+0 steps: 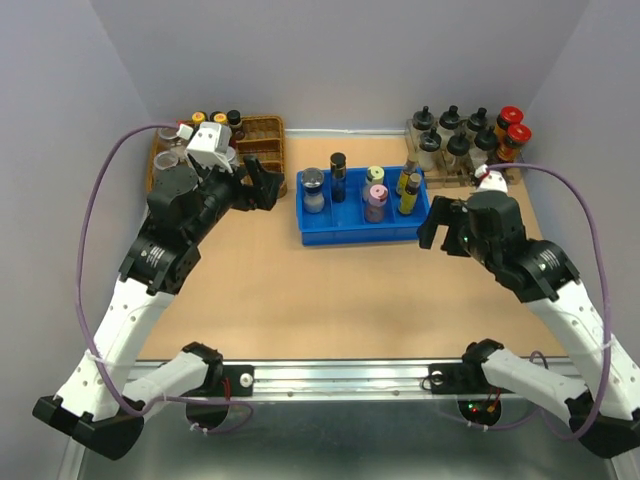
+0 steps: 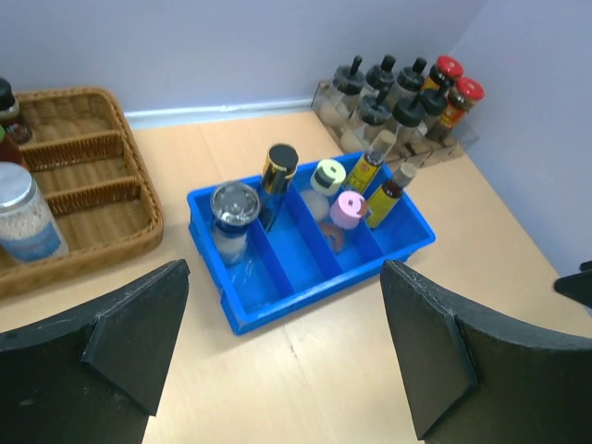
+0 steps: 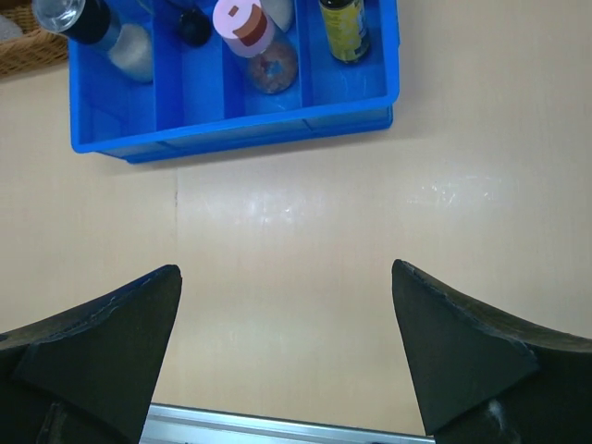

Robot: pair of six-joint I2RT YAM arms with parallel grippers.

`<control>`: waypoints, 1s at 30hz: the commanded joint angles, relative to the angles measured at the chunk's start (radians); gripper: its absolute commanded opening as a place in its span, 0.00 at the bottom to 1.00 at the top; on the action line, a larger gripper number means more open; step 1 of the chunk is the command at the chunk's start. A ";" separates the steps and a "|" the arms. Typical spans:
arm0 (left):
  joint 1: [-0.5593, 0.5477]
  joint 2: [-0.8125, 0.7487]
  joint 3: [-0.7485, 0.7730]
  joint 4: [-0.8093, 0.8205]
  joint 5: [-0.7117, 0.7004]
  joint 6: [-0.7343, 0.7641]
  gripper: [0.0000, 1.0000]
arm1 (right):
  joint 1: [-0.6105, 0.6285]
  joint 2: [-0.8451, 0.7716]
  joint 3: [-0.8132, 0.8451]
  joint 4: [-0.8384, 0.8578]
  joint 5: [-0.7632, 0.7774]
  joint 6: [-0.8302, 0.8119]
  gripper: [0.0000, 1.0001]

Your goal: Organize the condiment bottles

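Presently, stock as I see it from the console. Left jaws: spread wide, nothing between them, hanging over bare bench. Right jaws: likewise fully apart and empty. Task stock: six condiment bottles, all standing in the blue tray, just ahead of the left jaws and ahead-left of the right jaws. Contents, read from the left jaws: silver-lidded jar, nearest, ahead-left; dark-capped brown bottle in the next compartment; pale-green-lidded jar and pink-lidded jar close together, straight ahead; two slim yellow bottles, ahead-right in the end compartment. Hazards, by my judgement: the paired items stand so near one another that jaws closing on one could shove or tip its neighbour; the slim bottles look top-heavy and may topple if nudged at the cap; the tray walls and dividers bar a low grip, so a high pinch risks a slip; both arms flank the same tray, and reaching together invites a collision. Surroundings: wicker basket, far left of the left jaws, holding a white-filled jar; rack of black-knobbed cruets with red-capped bottles, well beyond the tray, ahead-right, clear of any short reach.
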 commanded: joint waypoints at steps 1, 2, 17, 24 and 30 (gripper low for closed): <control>0.004 -0.058 -0.049 0.060 0.034 -0.023 0.96 | -0.008 -0.123 -0.063 0.062 -0.025 0.042 1.00; 0.004 -0.069 -0.060 0.067 0.037 -0.023 0.96 | -0.008 -0.178 -0.072 0.065 -0.026 0.045 1.00; 0.004 -0.121 -0.092 0.123 0.131 -0.043 0.96 | -0.008 -0.441 -0.200 0.019 0.046 0.148 1.00; 0.004 -0.123 -0.080 0.147 0.122 -0.041 0.97 | -0.008 -0.410 -0.215 0.014 0.115 0.124 1.00; 0.004 -0.100 -0.061 0.144 0.116 -0.018 0.97 | -0.008 -0.407 -0.221 0.017 0.154 0.134 1.00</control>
